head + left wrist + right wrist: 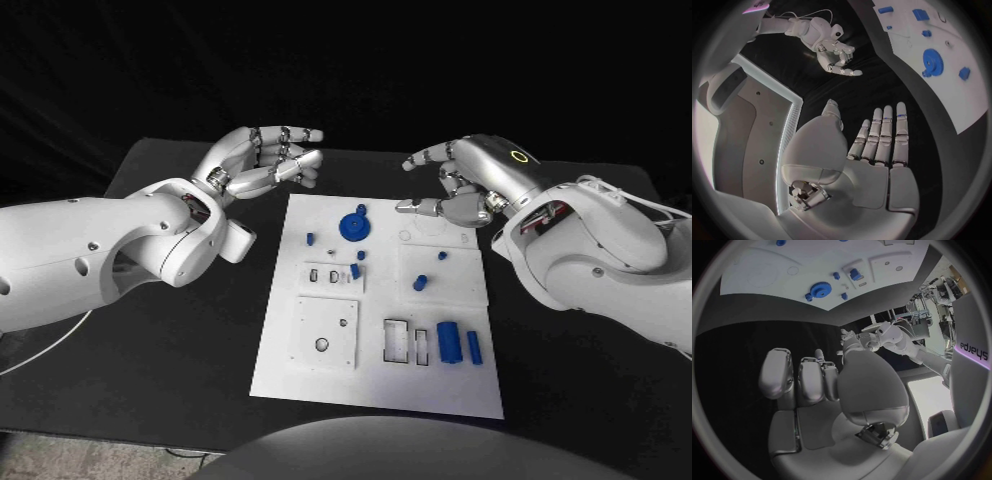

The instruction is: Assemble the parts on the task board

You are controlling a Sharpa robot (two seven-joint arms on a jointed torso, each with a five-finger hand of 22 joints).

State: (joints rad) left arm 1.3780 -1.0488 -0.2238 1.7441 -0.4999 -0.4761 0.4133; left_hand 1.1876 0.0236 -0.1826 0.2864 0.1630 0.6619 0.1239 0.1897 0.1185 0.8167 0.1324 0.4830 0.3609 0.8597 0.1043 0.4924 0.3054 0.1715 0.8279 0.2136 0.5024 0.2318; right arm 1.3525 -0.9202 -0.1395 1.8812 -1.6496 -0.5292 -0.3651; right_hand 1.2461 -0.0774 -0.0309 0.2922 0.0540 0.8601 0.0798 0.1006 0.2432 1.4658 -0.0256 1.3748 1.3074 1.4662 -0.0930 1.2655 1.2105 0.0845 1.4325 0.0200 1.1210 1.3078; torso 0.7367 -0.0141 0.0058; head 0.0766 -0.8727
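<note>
The white task board (433,385) lies in the middle of the black table. A blue gear (352,224) sits near its far edge, with small blue pegs (310,238) (420,283) scattered below it. Two long blue blocks (449,342) lie at the board's near right. My left hand (267,155) hovers beyond the board's far left corner with its fingers stretched out and nothing in it. My right hand (469,180) hangs over the far right corner, fingers loosely bent and apart, holding nothing. The gear (932,61) (820,290) also shows in both wrist views.
One square white plate with holes (326,335) and two rectangular frames (395,340) sit on the near half of the board. Black table (173,340) spreads on both sides of it. The white forearms (101,250) (606,260) flank the board.
</note>
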